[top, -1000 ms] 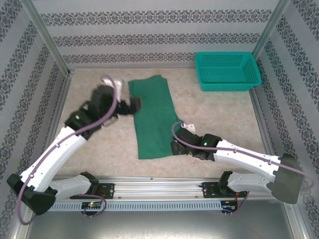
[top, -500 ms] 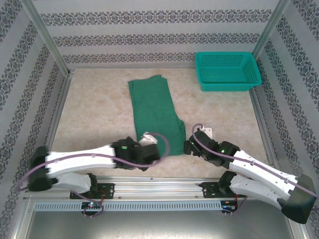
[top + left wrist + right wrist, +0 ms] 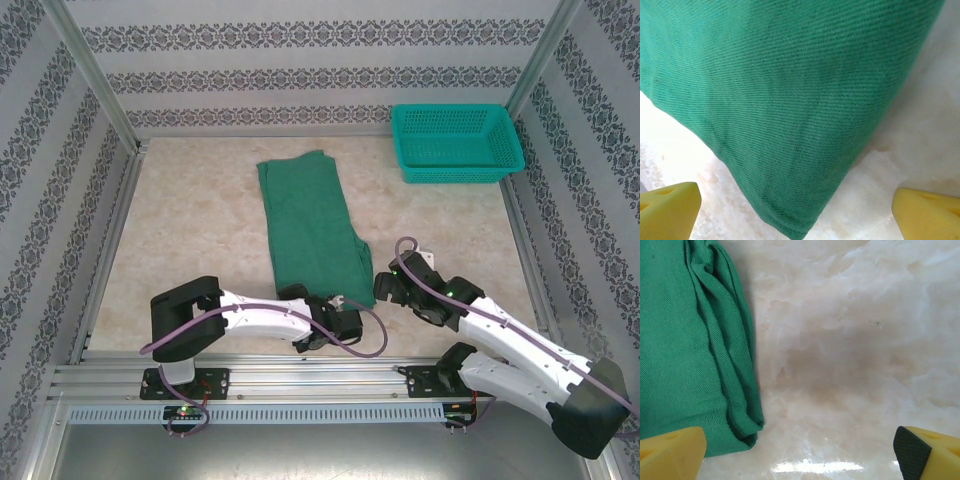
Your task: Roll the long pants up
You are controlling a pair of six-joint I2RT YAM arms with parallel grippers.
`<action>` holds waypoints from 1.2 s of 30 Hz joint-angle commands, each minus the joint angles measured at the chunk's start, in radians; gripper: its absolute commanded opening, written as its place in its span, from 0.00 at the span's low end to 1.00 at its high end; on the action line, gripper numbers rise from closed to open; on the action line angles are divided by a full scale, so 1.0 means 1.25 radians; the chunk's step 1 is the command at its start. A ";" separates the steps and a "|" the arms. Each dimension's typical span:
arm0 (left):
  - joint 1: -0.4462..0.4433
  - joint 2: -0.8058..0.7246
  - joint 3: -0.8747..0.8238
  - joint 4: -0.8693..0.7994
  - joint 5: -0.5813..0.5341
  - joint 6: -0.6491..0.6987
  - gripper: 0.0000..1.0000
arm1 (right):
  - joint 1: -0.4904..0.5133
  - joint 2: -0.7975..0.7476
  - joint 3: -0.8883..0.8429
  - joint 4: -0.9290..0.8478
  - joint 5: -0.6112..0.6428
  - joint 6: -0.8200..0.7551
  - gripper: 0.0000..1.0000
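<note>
At my left, my left claw [image 3: 796, 214] hangs spread wide at the near corner of the long pants [image 3: 310, 225], pinching nothing. They lie flat, folded lengthwise, mid-table [image 3: 200, 230], with no roll begun. Rightward, my right claw [image 3: 800, 452] gapes empty just beside their near edge. All the rolling is left.

Dark green long pants [image 3: 310, 230] folded flat, unrolled
</note>
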 commanded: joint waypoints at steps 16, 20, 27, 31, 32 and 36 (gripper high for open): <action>0.235 0.141 0.071 0.147 0.149 0.131 0.72 | -0.025 0.110 0.038 0.057 -0.053 0.011 0.98; 0.291 0.147 0.086 0.135 0.244 0.139 0.33 | -0.020 0.116 0.033 0.066 -0.063 0.022 0.97; 0.286 0.116 0.173 0.009 0.385 0.107 0.15 | -0.005 0.106 0.048 0.030 -0.060 0.006 0.87; 0.286 0.099 0.263 -0.106 0.467 0.089 0.13 | -0.012 0.102 0.065 0.004 -0.051 -0.028 0.86; 0.287 0.101 0.289 -0.137 0.493 0.084 0.13 | -0.014 0.103 0.068 0.001 -0.050 -0.033 0.86; 0.287 0.091 0.360 -0.240 0.615 0.052 0.14 | -0.033 0.111 0.092 -0.009 -0.073 -0.050 0.46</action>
